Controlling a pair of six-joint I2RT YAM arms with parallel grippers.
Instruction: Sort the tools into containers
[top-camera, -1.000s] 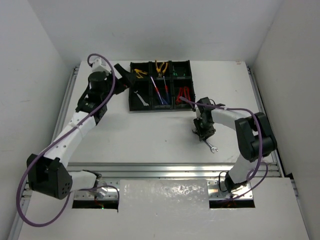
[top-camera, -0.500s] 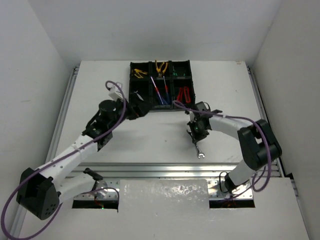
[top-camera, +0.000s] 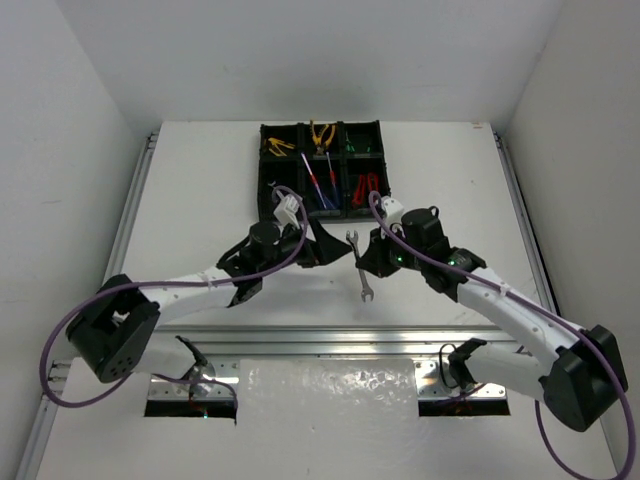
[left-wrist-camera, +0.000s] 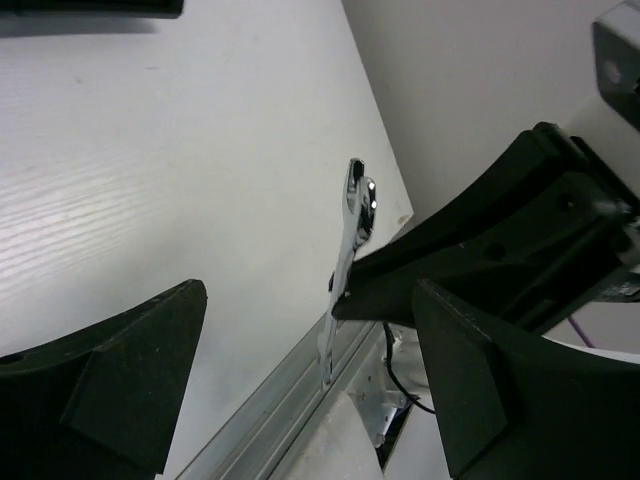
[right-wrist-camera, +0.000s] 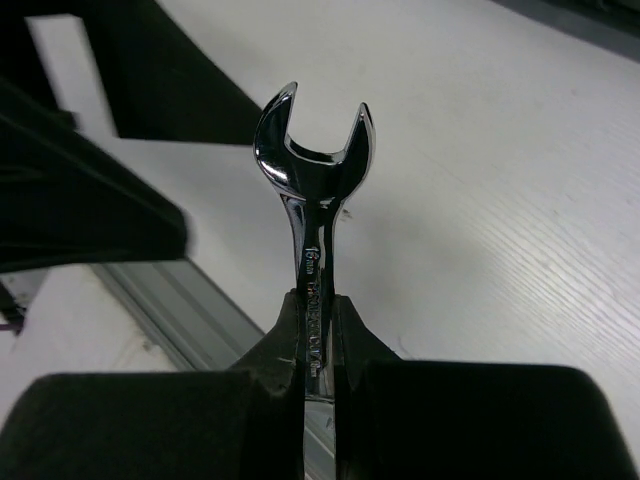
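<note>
Right pincer (top-camera: 368, 262) now clenched on silver wrench (top-camera: 358, 266), lifted off counter (top-camera: 200, 180) and carried toward 9 o'clock. Left pincer (top-camera: 328, 250), released wide, has swung down from tray (top-camera: 263, 180) to face it. Tray sits at 12 o'clock. Handover likely, though contact is unclear.

Both arms reach inward and low, wrists facing each other, tips near but apart. Left end effector (top-camera: 328, 248): fingers spread wide, holding nothing. Right end effector (right-wrist-camera: 315, 305): fingers pinched tight on a wrench (right-wrist-camera: 312, 190) shank.
</note>
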